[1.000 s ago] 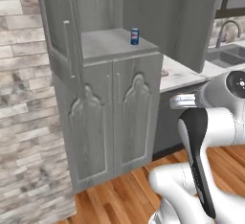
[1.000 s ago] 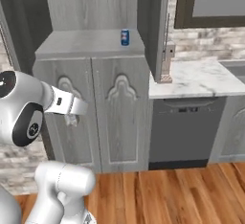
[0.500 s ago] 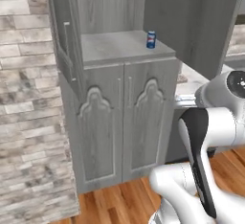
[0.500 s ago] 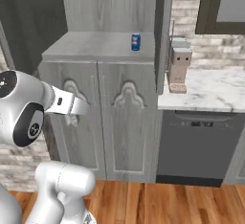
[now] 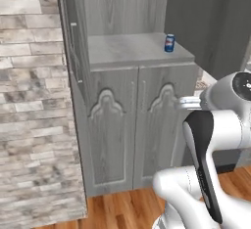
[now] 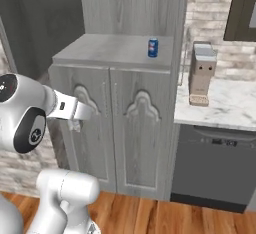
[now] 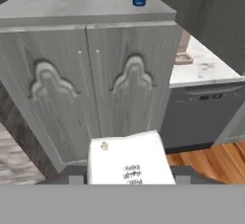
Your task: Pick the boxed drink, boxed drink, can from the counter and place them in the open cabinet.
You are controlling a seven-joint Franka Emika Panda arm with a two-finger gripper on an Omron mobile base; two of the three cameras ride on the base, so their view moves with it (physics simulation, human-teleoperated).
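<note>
A small blue drink can (image 5: 169,42) with a red-and-white band stands upright near the right front corner of the shelf niche in the tall grey wood-grain cabinet (image 5: 127,125), above two closed doors with curved panels. A stone-brick wall (image 5: 34,115) adjoins its left side.

One small blue drink can with a red-and-white band (image 5: 169,42) stands on the shelf. One cream-white carton with printed text on its face (image 7: 129,160) shows in the hand view. There is one tall grey wood-grain cabinet (image 5: 132,125), and it has two doors with ornate curved panels. One beige boxy appliance (image 6: 201,73) sits on one white marble worktop (image 6: 225,105).
</note>
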